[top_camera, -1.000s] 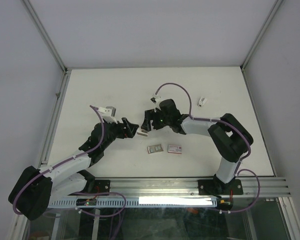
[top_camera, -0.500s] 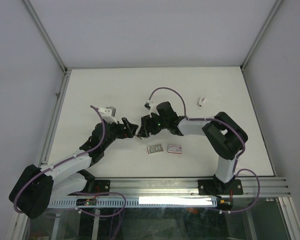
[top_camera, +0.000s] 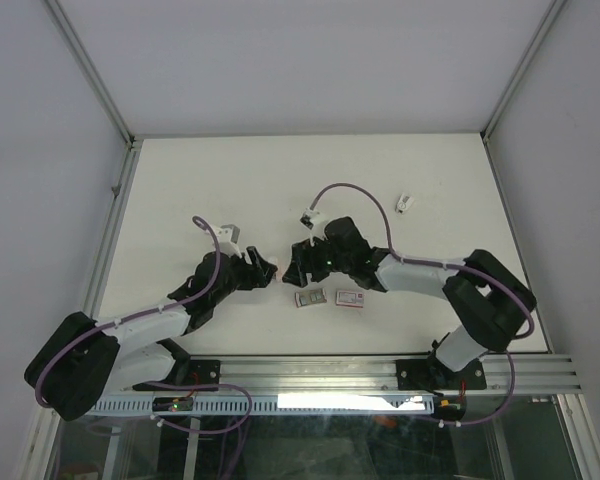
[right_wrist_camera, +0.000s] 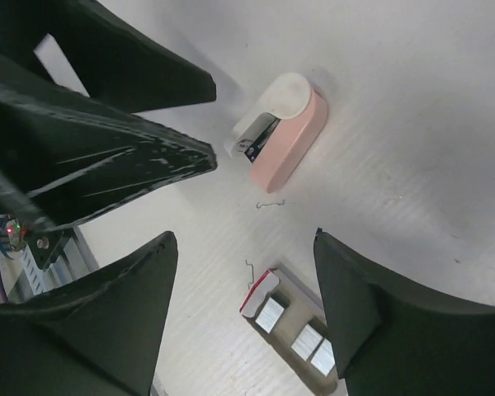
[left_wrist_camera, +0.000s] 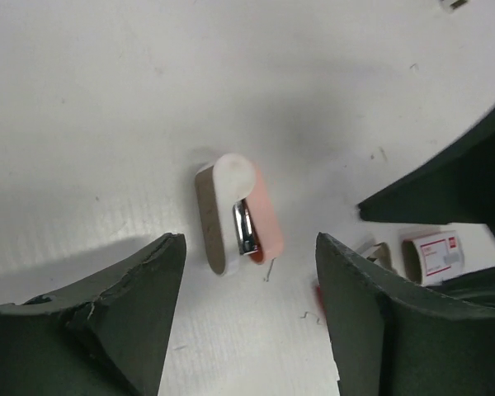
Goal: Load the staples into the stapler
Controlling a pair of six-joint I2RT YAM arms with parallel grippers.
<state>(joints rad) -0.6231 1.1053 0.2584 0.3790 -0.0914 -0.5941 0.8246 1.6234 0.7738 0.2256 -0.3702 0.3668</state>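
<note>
The stapler (left_wrist_camera: 235,214), pink and white with a metal strip showing, lies on the table (top_camera: 180,190). It is a small pale spot (top_camera: 279,268) between the two grippers in the top view. My left gripper (left_wrist_camera: 249,243) hovers over its near end, open wider than the stapler and not touching it. My right gripper (right_wrist_camera: 243,239) is open and holds nothing, with the stapler (right_wrist_camera: 280,136) beyond its tips. The staples show as a grey tray of silvery strips (right_wrist_camera: 309,330) under the right gripper and a white red-labelled box (left_wrist_camera: 433,254); in the top view they are the tray (top_camera: 310,297) and box (top_camera: 352,298).
Bent loose staples (right_wrist_camera: 270,204) lie by the stapler. A small white object (top_camera: 406,203) sits at the back right. My left gripper's dark fingers (right_wrist_camera: 107,124) fill the upper left of the right wrist view. The metal rail (top_camera: 380,365) runs along the near edge.
Both grippers have moved toward the near edge of the table. The left jaws have narrowed somewhat. The right arm's elbow has swung out to the right.
</note>
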